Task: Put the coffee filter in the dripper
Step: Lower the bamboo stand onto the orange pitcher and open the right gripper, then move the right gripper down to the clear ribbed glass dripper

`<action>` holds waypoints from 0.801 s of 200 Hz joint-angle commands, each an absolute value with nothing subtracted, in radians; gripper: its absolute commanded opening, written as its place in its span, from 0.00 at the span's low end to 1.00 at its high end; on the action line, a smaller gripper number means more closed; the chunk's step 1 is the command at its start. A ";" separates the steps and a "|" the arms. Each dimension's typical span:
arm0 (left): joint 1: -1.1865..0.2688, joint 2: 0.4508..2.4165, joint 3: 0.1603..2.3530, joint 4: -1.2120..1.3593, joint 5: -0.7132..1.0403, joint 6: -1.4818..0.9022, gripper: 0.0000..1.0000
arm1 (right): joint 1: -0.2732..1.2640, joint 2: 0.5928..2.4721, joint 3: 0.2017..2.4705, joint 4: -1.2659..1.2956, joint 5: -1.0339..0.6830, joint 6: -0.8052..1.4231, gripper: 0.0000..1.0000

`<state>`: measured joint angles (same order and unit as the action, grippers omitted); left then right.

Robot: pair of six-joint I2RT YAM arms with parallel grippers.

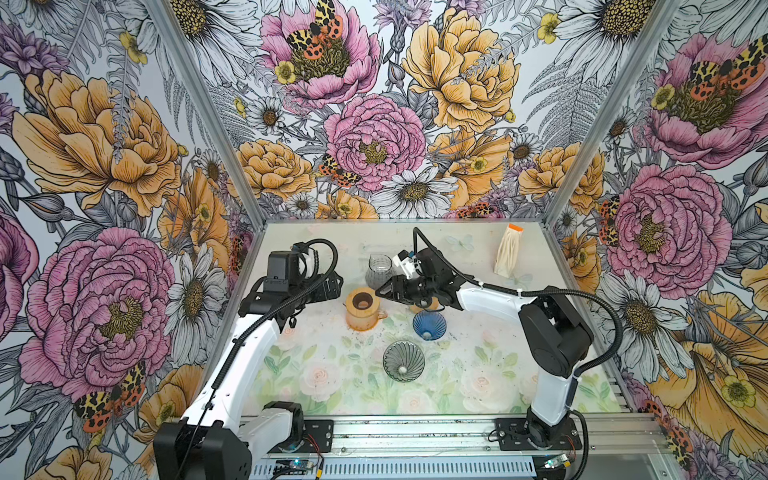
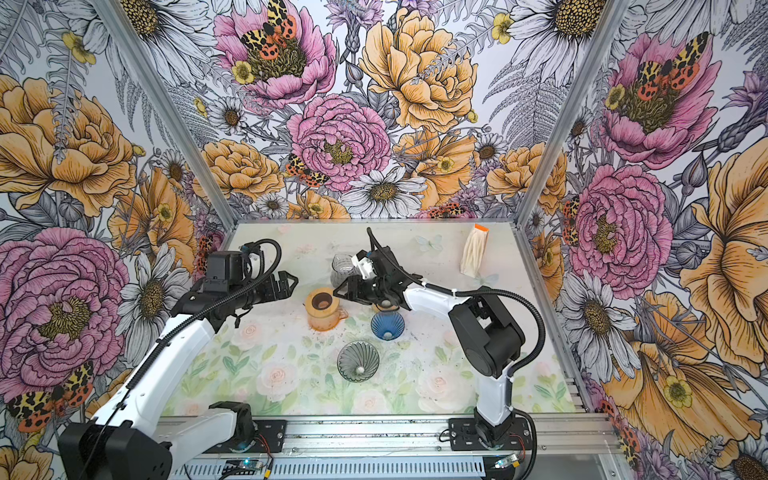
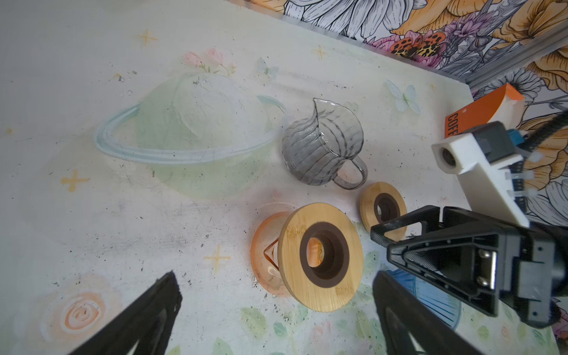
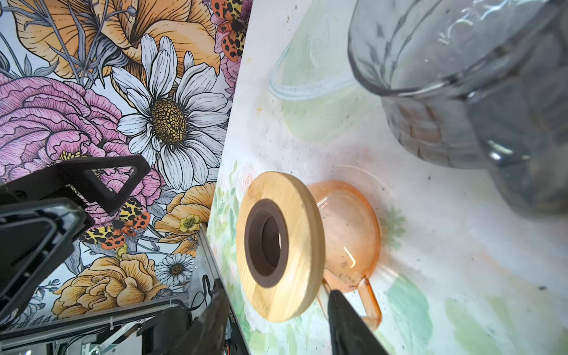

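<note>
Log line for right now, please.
left gripper open, empty | right gripper open, empty, at wooden ring on orange server | filter pack back right, untouched | blue dripper, grey dripper: no filter

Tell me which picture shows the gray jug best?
The left wrist view: the whole jug shows, spout and handle. In both top views the jug is small, partly behind the right arm. The right wrist view crops it, blurred.
</note>
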<state>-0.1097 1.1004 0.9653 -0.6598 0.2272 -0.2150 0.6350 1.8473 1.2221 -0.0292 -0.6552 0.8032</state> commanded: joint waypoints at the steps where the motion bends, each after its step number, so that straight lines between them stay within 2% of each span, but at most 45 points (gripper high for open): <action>1: -0.119 1.081 1.005 -0.661 0.256 -0.174 0.99 | 0.623 1.769 1.255 -0.175 -0.588 0.682 0.57; 65: -0.135 1.118 1.042 -0.667 0.255 -0.149 0.99 | 0.573 1.640 1.269 -0.488 -0.434 0.504 0.58; 160: -0.180 1.182 1.067 -0.667 0.251 -0.135 0.99 | 0.526 1.543 1.233 -0.717 -0.314 0.367 0.58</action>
